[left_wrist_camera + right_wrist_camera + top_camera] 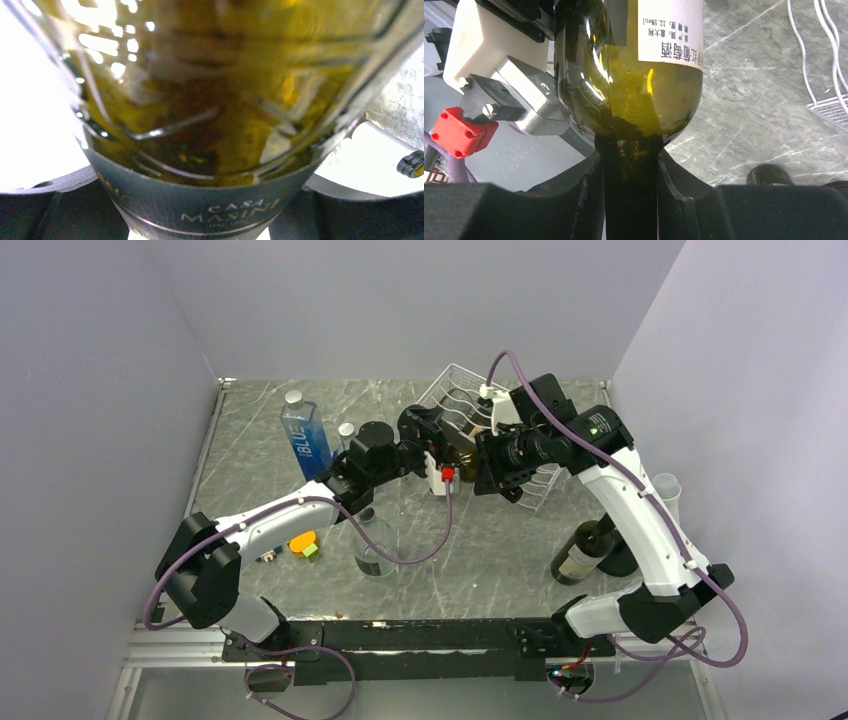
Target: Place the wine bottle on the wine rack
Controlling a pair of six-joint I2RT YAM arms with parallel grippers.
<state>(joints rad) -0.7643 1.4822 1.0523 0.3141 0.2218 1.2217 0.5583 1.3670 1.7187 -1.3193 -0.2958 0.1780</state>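
Right wrist view tells me the most. My right gripper (631, 167) is clenched on the thin neck of the bottle (624, 85), with a finger on each side and no gap. I think the neck is a good place to hold, because it is narrow and the fingers fit snugly on both sides.

In the top view, my left gripper (432, 458) is on the fat part of the same bottle. The left wrist view is full of green glass and a dark label sitting between its fingers, so I judge it is grasping the body. Two holds make sense to me. The bottle looks heavy and smooth, and one hold alone could let it tip or slip.

The bottle hangs in the air just in front of the rack (455, 375). It seems to lie on its side, and I cannot tell if it touches the wires. I think it is held that way because the grooves of the rack take bottles lying down.

A second bottle (582, 552) stands well apart from the rack, toward the right arm. A blue bottle (305, 438) stands well to the left of the rack. Both look out of the way.

Next, I guess, the bottle must go over a groove and down gently. If one gripper lets go too soon, it could roll off.
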